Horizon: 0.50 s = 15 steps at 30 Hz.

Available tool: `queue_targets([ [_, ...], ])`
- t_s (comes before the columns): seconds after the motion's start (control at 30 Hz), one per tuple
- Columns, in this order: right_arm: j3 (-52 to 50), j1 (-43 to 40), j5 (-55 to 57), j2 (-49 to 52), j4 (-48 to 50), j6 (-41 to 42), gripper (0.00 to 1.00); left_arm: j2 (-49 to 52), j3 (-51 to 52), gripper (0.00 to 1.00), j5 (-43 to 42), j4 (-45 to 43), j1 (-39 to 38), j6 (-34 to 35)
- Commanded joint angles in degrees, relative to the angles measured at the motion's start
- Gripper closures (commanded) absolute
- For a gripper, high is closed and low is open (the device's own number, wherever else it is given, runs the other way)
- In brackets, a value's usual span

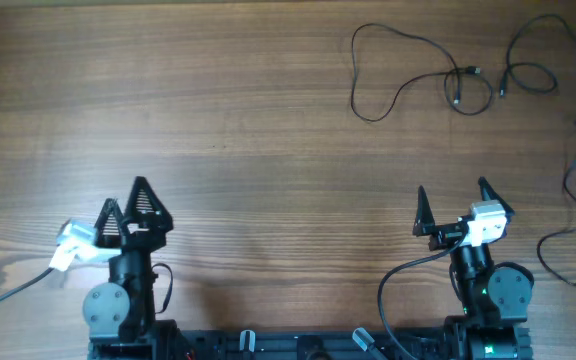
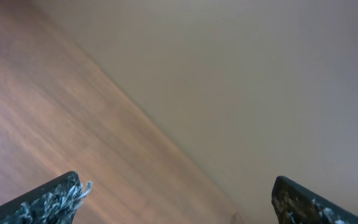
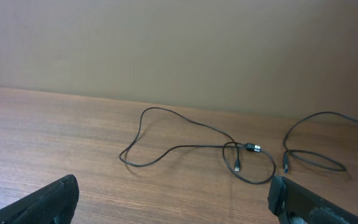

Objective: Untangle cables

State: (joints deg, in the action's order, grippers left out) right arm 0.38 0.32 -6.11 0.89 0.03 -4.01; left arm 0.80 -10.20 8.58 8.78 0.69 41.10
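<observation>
Three thin black cables lie loose at the table's far right, well away from both grippers. One cable (image 1: 372, 119) (image 3: 185, 147) makes a wide bend and a small loop with its plug ends inside. A second cable (image 1: 533, 67) (image 3: 316, 163) curls just right of it. A third cable (image 1: 568, 185) runs down the right edge. My right gripper (image 1: 452, 190) (image 3: 173, 183) stands open and empty, facing the looped cable from the near side. Over at the near left, my left gripper (image 1: 124, 195) (image 2: 176, 180) is open too, with nothing between its fingers and only bare wood and wall in its view.
The wooden table (image 1: 218, 100) spans the overhead view. Thicker black arm cables (image 1: 388, 290) trail by the two arm bases along the near edge. A plain beige wall (image 3: 179, 43) rises behind the table's far edge.
</observation>
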Motion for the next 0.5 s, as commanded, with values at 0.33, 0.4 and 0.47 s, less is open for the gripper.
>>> queue_targets([
  [0.33, -0.1, -0.2, 0.8, -0.7, 0.2, -0.5, 0.00, -0.4, 9.9, 0.00, -9.6, -6.4, -0.3, -21.7],
  [0.4, -0.1, -0.2, 0.8, -0.7, 0.2, -0.5, 0.00, -0.3, 9.9, 0.00, -10.0, -5.7, -0.3, -23.4],
  [0.47, -0.1, -0.2, 0.8, -0.7, 0.2, -0.5, 0.00, -0.3, 9.9, 0.00, -11.1, -5.6, -0.3, -26.1],
])
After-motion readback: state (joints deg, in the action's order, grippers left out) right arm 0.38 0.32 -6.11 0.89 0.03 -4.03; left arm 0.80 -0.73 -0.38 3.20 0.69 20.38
